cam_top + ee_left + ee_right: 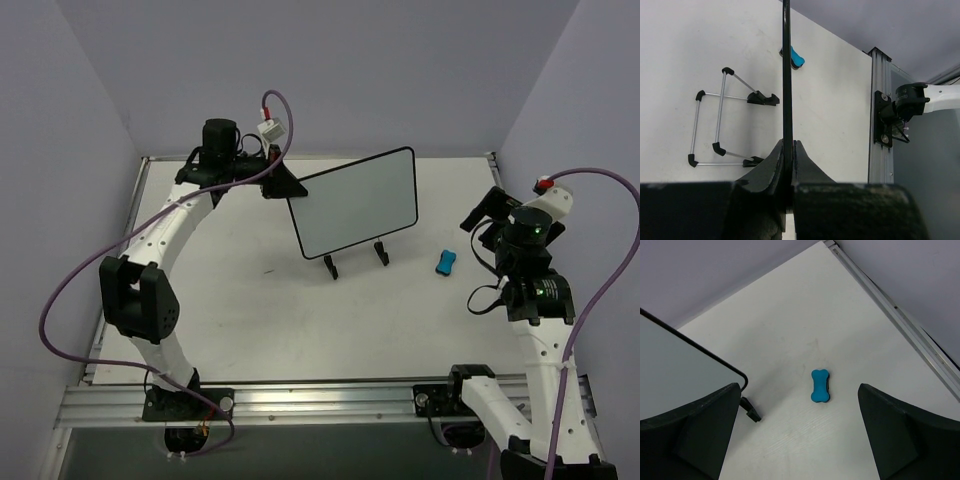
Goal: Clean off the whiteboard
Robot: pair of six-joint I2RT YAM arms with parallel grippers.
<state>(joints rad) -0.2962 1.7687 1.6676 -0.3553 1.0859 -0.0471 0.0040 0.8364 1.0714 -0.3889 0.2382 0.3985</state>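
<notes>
The whiteboard (355, 203) is blank white with a thin black rim. My left gripper (284, 185) is shut on its left edge and holds it upright and tilted above the wire stand (355, 258). In the left wrist view the board shows edge-on (787, 75), pinched between the fingers of the left gripper (788, 150). The blue bone-shaped eraser (445, 262) lies on the table right of the stand. My right gripper (797, 390) is open and empty above the eraser (820, 385), with the board's corner (675, 370) at its left.
The stand (725, 125) rests on the white table (250, 300), with one black foot (751, 410) showing in the right wrist view. Aluminium rails (300, 398) edge the table in front and at the right (900, 315). Lilac walls enclose the back and sides.
</notes>
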